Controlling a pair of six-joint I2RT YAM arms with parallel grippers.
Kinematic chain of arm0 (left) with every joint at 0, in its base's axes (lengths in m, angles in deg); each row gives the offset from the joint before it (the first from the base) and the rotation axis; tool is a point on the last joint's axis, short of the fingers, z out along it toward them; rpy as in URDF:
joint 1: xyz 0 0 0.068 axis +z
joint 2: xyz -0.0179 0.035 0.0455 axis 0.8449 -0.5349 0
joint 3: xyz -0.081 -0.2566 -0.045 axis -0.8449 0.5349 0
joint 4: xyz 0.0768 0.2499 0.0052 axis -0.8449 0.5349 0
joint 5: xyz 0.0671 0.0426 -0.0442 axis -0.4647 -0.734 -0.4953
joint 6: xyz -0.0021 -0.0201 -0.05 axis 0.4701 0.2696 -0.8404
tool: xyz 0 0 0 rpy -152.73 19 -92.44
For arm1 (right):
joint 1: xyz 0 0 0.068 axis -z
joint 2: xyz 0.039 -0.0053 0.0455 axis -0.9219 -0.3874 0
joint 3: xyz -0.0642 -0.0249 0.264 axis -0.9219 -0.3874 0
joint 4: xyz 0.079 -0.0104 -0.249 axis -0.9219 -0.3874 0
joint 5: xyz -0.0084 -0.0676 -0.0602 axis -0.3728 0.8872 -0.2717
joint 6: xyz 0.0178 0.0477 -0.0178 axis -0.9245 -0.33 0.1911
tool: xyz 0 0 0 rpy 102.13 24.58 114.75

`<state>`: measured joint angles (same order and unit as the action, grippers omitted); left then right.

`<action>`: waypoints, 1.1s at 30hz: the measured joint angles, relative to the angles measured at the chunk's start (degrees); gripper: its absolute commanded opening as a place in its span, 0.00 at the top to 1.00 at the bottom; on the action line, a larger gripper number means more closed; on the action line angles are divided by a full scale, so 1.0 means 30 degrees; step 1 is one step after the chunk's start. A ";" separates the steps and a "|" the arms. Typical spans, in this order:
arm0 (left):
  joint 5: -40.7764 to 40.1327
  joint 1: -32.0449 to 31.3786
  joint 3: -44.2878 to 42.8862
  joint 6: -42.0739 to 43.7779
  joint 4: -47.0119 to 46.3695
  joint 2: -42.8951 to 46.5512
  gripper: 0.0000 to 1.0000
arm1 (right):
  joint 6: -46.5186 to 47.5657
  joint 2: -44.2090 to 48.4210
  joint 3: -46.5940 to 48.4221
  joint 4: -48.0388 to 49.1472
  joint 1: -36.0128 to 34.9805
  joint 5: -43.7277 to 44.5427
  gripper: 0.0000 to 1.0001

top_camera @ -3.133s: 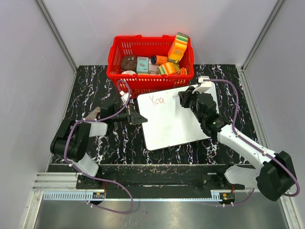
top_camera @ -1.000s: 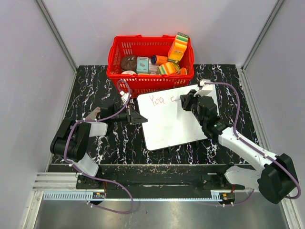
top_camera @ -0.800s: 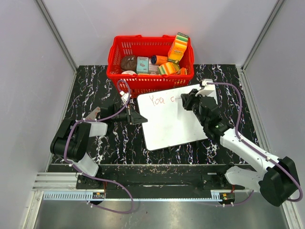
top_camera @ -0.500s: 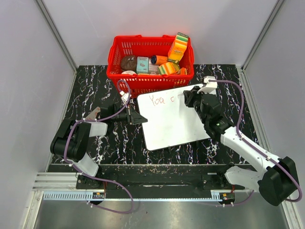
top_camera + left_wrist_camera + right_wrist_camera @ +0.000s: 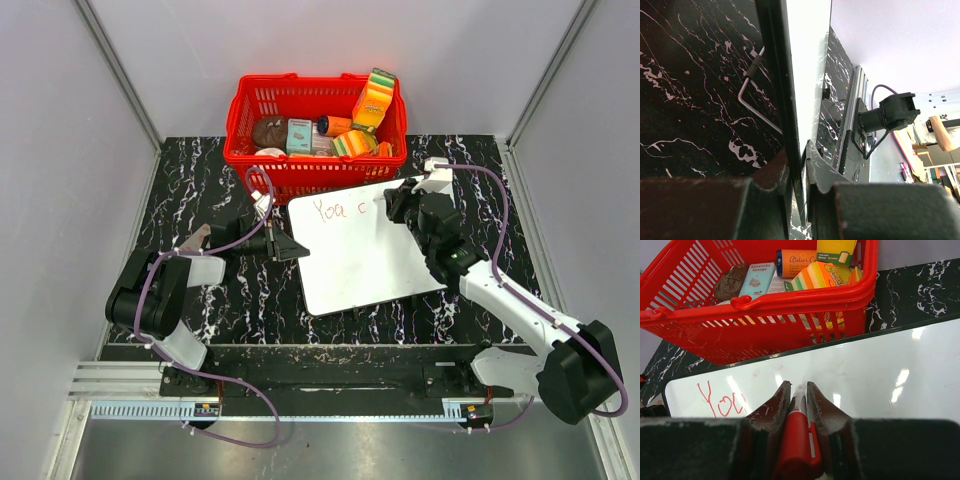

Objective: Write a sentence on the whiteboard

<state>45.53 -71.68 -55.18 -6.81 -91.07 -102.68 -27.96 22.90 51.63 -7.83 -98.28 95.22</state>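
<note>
Four red letters [image 5: 330, 209], "You c", on whiteboard [image 5: 355, 262].

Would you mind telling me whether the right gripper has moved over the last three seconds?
Yes. The right gripper has shifted slightly right along the whiteboard, away from the written "You"; a "c" now sits between.

The light is bright and even, falling from above, and the top view is sharp with only faint, soft shadows. Ahead of the right gripper [image 5: 798, 386], white glare patches sit on the whiteboard [image 5: 865, 382]. Its own fingers [image 5: 772, 407] and the red marker [image 5: 796, 440] between them are blurred. At the left gripper [image 5: 796, 152] the board's face is blown out to plain white, and the near fingers [image 5: 765, 187] are dark and out of focus.
</note>
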 measured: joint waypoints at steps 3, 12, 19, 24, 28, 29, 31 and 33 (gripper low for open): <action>0.0000 0.0000 0.0000 0.0000 0.0000 0.0000 1.00 | -0.0058 -0.0007 0.0000 0.0007 0.0000 -0.0095 1.00; 0.0000 -0.0007 0.0000 -0.0007 0.0000 0.0000 1.00 | -0.0226 -0.0335 0.0000 0.0022 0.0000 -0.0576 1.00; 0.0007 -0.0015 0.0000 0.0000 0.0000 0.0000 1.00 | -0.0306 -0.0335 -0.0007 0.0015 0.0007 -0.1217 1.00; 0.0007 -0.0015 0.0000 -0.0007 0.0000 0.0000 1.00 | -0.0335 -0.0321 -0.0015 -0.0051 0.0022 -0.1464 1.00; 0.0000 -0.0015 0.0000 -0.0007 0.0000 0.0000 1.00 | -0.0415 -0.0102 -0.0306 -0.0131 0.0022 -0.1472 1.00; 0.0000 -0.0015 0.0000 -0.0007 0.0000 0.0000 1.00 | -0.0437 -0.0007 -0.0437 -0.0131 0.0022 -0.1472 1.00; 0.0000 -0.0015 0.0000 -0.0007 0.0000 0.0000 1.00 | -0.0517 0.0189 -0.0699 -0.0138 0.0022 -0.1472 1.00; 0.0000 -0.0022 0.0000 -0.0007 0.0007 0.0000 1.00 | -0.0583 0.0342 -0.0903 -0.0146 0.0022 -0.1464 1.00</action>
<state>45.53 -71.75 -55.18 -6.84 -91.05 -102.68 -29.71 23.93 48.92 -8.27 -98.21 90.82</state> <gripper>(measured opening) 0.156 0.230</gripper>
